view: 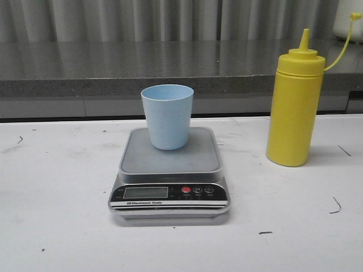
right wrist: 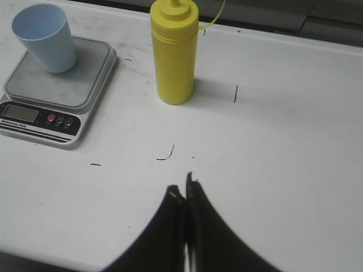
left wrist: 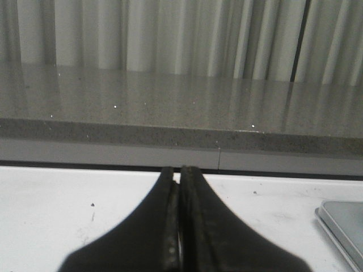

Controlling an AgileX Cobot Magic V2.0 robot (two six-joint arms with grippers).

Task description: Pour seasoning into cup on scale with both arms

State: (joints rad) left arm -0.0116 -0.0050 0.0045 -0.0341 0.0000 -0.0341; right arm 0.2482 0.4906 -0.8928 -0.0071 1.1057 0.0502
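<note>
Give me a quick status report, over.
Left gripper and right gripper shut, empty. Cup upright on scale; seasoning bottle untouched beside it. Nothing blocking.

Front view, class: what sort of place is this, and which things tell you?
Probably a test bench set up like a kitchen: a kitchen scale and yellow squeeze bottle on a scuffed white table, with a speckled stone counter behind.

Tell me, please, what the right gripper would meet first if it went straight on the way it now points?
Probably the yellow seasoning bottle. The right gripper, fingers closed and holding nothing, points across bare table toward its base. The scale with the cup lies off to the side. Depth is hard to judge.
</note>
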